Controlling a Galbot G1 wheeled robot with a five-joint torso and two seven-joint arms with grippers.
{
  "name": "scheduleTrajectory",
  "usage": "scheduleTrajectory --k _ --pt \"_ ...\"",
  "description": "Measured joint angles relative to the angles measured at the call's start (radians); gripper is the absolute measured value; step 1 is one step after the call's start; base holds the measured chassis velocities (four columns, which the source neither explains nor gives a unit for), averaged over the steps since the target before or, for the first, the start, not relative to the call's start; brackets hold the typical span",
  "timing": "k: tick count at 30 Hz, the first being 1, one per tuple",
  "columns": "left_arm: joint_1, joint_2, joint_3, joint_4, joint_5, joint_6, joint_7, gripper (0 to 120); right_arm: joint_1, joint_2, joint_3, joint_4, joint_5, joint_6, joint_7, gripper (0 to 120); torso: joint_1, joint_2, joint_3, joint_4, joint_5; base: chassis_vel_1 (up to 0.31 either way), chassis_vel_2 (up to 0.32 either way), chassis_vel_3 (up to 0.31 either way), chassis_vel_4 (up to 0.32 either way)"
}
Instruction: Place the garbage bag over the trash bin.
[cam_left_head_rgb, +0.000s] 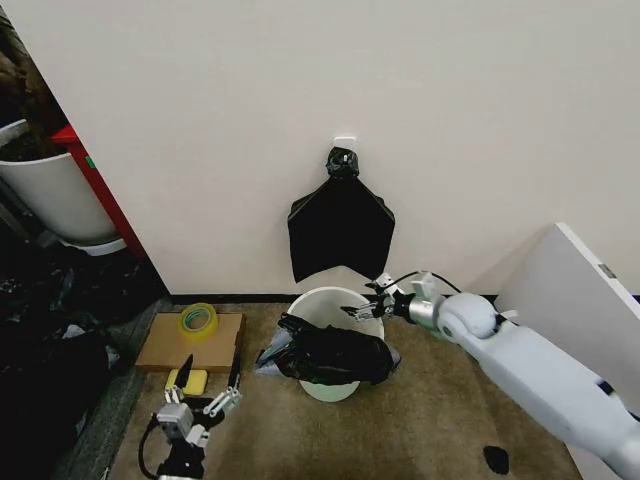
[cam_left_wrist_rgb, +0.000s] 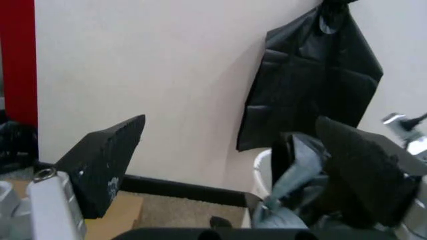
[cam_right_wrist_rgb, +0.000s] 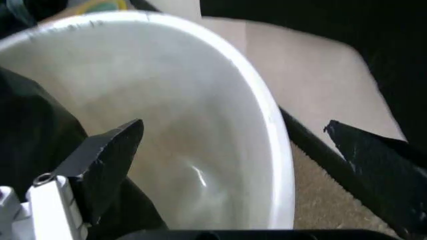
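The cream-white trash bin (cam_left_head_rgb: 322, 300) stands on the carpet below the wall, its mouth open upward. The crinkled black garbage bag (cam_left_head_rgb: 335, 356) lies bunched across the bin's near side, partly over the front rim. My right gripper (cam_left_head_rgb: 365, 306) is at the bin's right rim and open. In the right wrist view its fingers (cam_right_wrist_rgb: 107, 157) straddle the bin's rim (cam_right_wrist_rgb: 270, 115), one inside and one outside, with the garbage bag (cam_right_wrist_rgb: 33, 130) at the inner side. My left gripper (cam_left_head_rgb: 208, 385) hangs open at the left, apart from the bag; the garbage bag (cam_left_wrist_rgb: 293, 167) shows beyond it.
A flat black bag bundle (cam_left_head_rgb: 340, 228) hangs on the wall above the bin. A yellow tape roll (cam_left_head_rgb: 198, 320) lies on a cardboard sheet (cam_left_head_rgb: 165, 345), with a yellow sponge (cam_left_head_rgb: 190, 381) near my left gripper. A large white tub (cam_left_head_rgb: 50, 195) stands far left, a white panel (cam_left_head_rgb: 565, 290) at right.
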Motion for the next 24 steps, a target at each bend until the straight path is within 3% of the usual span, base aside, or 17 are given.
scheduleTrajectory --k 3,9,13,16,24 --pt "0.008 -0.01 0.004 -0.001 0.009 -0.009 0.002 100 0.019 0.018 -0.013 -0.038 -0.007 0.001 -0.013 99 0.0 0.0 0.0 0.0 0.0001 0.0 0.0 0.0 0.0" --pt "0.001 -0.01 -0.003 -0.009 0.014 -0.014 0.004 100 0.054 0.071 -0.01 -0.133 -0.079 0.023 -0.084 77 0.0 0.0 0.0 0.0 0.0003 0.0 0.0 0.0 0.0" --pt "-0.006 -0.007 -0.009 -0.016 0.002 -0.009 0.003 100 0.06 0.076 -0.009 -0.15 -0.089 0.025 -0.108 68 0.0 0.0 0.0 -0.0002 -0.0001 0.0 0.0 0.0 0.0" --pt "-0.013 0.0 -0.011 -0.024 -0.03 0.004 0.001 100 0.065 0.084 -0.01 -0.172 -0.097 0.025 -0.146 52 0.0 0.0 0.0 -0.0002 0.0 0.0 0.0 0.0 0.0" --pt "-0.021 0.001 -0.005 -0.03 -0.054 0.017 0.0 100 0.075 0.093 -0.014 -0.183 -0.079 0.009 -0.154 25 0.0 0.0 0.0 0.0 0.0001 0.0 0.0 0.0 0.0"
